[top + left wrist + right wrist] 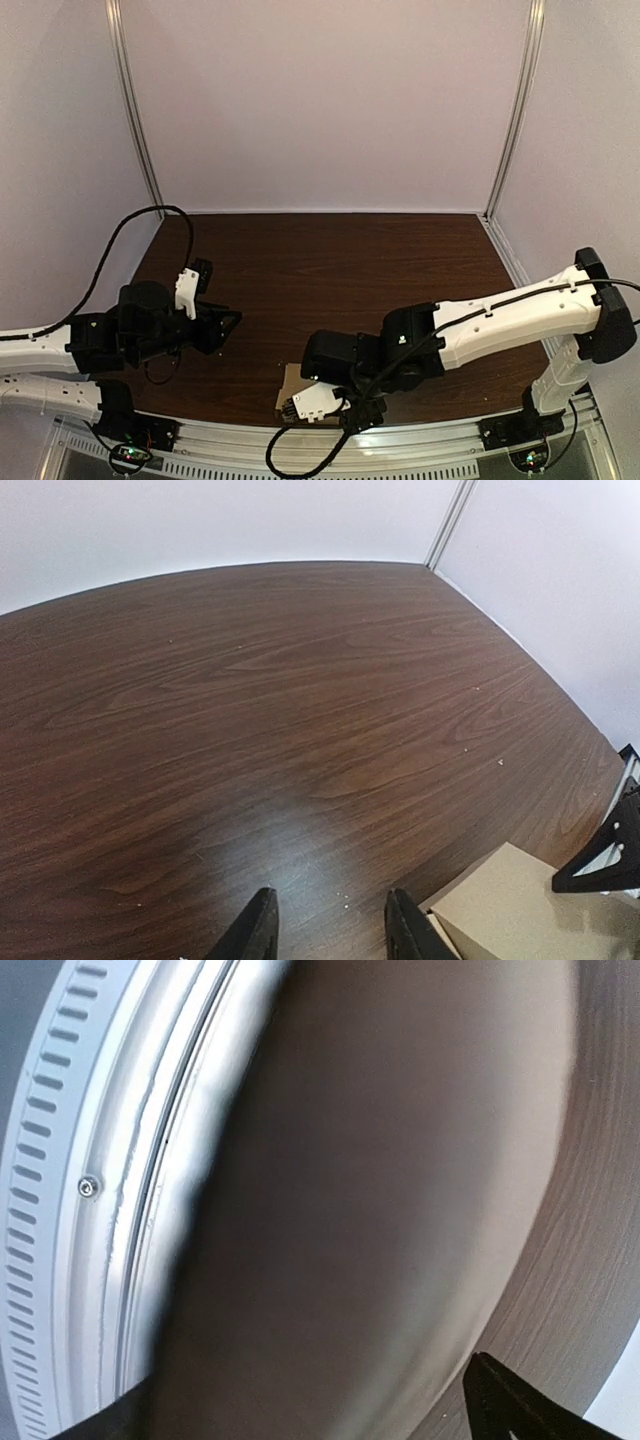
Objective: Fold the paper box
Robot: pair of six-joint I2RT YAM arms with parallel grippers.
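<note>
Top external shows us the tan box (291, 384) at the table's (350, 270) near edge under the right claw (335, 400), whose grip we cannot tell. Our left claw (330, 935) hangs spread over the table's left part.

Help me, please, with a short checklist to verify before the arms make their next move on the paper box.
1. Brown cardboard box lies on the dark wooden table: ok.
2. Margin at the near edge: not ok, the box sits right by the ribbed metal rail.
3. Left gripper open, empty and apart from the box: ok.
4. Right gripper placed over the box: ok.
5. Right gripper's hold on the box: cannot tell, its wrist view is blurred.
6. How far the box is folded: cannot tell, the right arm hides most of it.
</note>
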